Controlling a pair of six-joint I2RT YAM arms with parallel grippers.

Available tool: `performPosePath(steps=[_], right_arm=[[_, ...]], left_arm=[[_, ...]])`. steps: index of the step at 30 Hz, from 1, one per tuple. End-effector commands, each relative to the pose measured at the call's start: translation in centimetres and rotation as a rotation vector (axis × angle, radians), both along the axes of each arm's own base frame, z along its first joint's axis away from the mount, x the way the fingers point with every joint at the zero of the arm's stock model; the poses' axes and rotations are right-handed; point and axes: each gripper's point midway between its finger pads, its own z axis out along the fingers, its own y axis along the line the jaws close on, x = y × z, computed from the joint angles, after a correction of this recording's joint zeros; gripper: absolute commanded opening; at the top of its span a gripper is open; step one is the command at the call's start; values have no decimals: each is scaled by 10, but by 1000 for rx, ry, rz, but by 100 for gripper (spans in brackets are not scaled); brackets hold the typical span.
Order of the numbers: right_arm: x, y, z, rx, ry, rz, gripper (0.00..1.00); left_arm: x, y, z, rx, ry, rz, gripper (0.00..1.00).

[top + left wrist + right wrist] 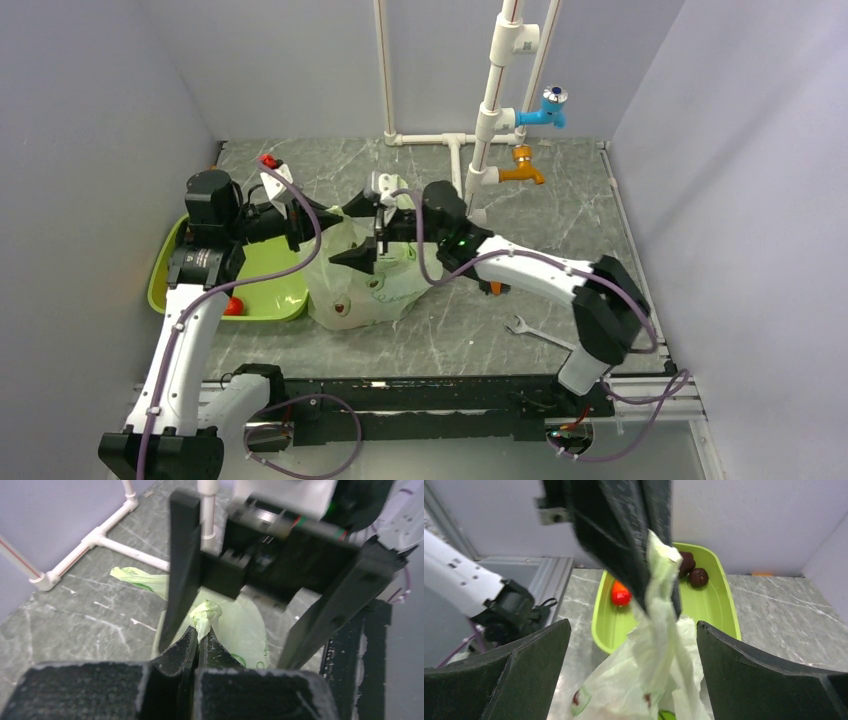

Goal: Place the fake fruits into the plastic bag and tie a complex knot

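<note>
Lime-green tray (pixel 724 600) holds one red fruit (pixel 621 594) and two maroon fruits (pixel 698 577). Bag (pixel 624 690) sits just beside the tray, avocado pictures printed on the film. Left gripper (pixel 200 634) is pinched tight on the twisted bag handle (pixel 205 614). Right gripper (pixel 631 630) is spread wide, straddling that strand, gripping nothing.

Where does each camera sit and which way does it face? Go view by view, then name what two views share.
Top external: above and behind, looking down on the table; left arm and right arm show.
Left wrist: on the left arm, facing along its shut left gripper toward the open right gripper.
Right wrist: on the right arm, facing between its own open fingers toward the tray.
Shared: both wrist views show the left gripper pinching the plastic bag.
</note>
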Motion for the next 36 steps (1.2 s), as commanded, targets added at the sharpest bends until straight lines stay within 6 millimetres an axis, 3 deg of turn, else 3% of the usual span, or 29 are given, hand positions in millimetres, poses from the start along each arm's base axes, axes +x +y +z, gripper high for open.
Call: performPosePath(steps=[1,3,5,10,14,18,23,26,30,36], right_arm=[[20,29,39,196,-97,-61,100],[23,41,37,218,-70,-71,94],[22,48,22,209,-33,-60,79],[9,43,-71,41,21,-41,21],[-9,24,-149,-134,37,-9,16],[-18,6,-198,-246,19,-3,16],[-18,-1,-218,-301,-20,-5,11],[-12,-1,-222,-318,-32,-33,0],[-5,1,-209,-304,-71,-74,0],[0,3,-182,-287,-112,-126,0]], left_arm=[[-13,-9,19,-93,30,-68,0],[-9,-8,21,-115,41,-58,0],[-5,-5,25,-147,72,-33,0],[11,13,29,-172,79,48,0],[33,40,24,-153,69,173,0],[57,68,16,-129,68,324,0],[80,97,5,-78,51,478,0],[89,109,0,-60,59,536,0],[96,120,-18,-56,135,565,0],[91,115,-32,-87,213,519,2]])
